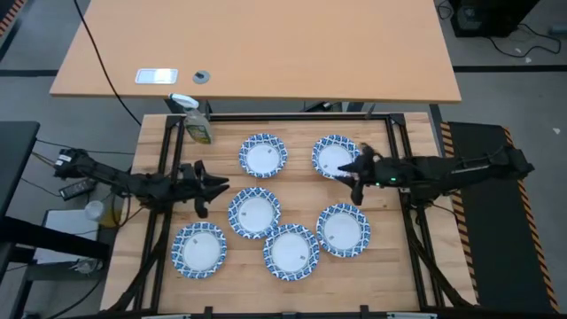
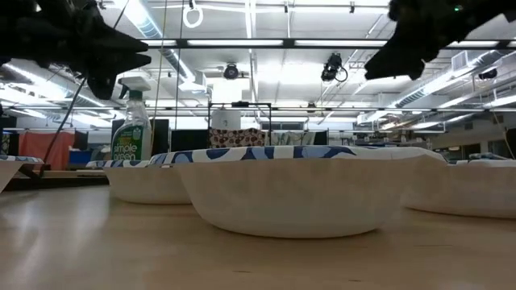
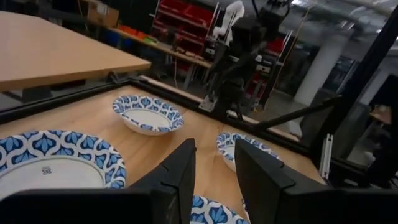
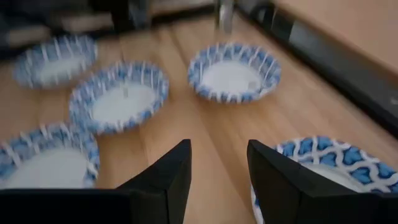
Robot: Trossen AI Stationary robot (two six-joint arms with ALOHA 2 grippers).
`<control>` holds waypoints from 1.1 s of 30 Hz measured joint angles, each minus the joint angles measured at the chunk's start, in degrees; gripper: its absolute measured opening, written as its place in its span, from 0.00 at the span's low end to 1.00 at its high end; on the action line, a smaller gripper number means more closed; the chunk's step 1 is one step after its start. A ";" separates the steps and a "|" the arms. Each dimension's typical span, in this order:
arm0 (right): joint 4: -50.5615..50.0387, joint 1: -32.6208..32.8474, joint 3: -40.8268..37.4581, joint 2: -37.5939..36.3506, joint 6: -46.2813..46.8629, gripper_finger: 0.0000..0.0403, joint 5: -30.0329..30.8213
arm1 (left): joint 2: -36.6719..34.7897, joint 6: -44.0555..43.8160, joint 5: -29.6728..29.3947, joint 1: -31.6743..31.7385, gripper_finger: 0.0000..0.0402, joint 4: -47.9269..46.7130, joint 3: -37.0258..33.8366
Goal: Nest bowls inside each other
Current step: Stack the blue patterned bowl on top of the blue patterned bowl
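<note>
Six small round white bowls with blue-and-white patterned scalloped rims lie apart on the wooden table, none nested yet. The right gripper [image 1: 353,175] hangs with its fingers parted and empty, high above the rim of the back-right bowl [image 1: 334,156], with another bowl [image 1: 343,229] nearer the front. It should probably straddle one rim edge, pinch, and lift level. The left gripper [image 1: 213,187] waits, its fingers nearly closed and empty, high above the table beside the centre bowl [image 1: 254,213].

Bright overhead strip lights [image 2: 242,42]; right wrist view motion-blurred.
</note>
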 joint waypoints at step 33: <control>-2.39 -8.59 27.28 44.35 -17.04 0.71 -8.95 | 16.13 1.31 -4.21 -0.04 0.46 -19.83 12.59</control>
